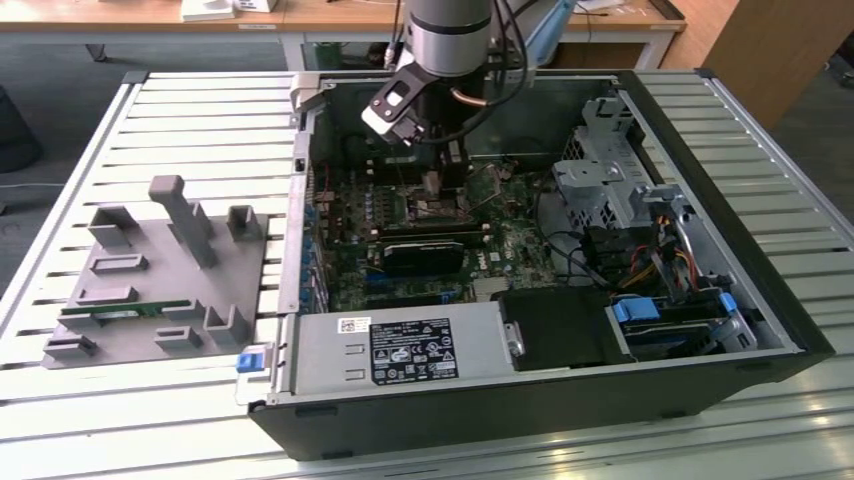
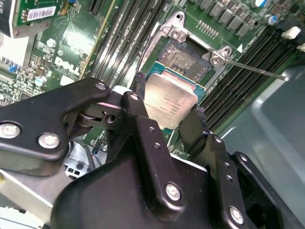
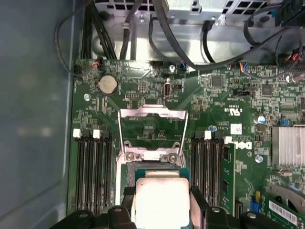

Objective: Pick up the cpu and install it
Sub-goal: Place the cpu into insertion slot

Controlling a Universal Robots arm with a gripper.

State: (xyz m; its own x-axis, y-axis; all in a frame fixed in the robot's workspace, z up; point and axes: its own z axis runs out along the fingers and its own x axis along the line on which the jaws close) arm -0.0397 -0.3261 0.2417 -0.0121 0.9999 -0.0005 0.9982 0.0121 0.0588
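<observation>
Second wrist view: the cpu is clamped between the black fingers of the gripper and held near the open socket, whose metal frame is raised. Pickup is judged done; the cpu is not yet seated.

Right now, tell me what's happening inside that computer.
The arm's gripper is shut on the cpu, holding it close over the open socket on the motherboard inside the computer case. The socket's metal frame is flipped open, and the socket looks empty, so the cpu isn't seated yet.
</observation>
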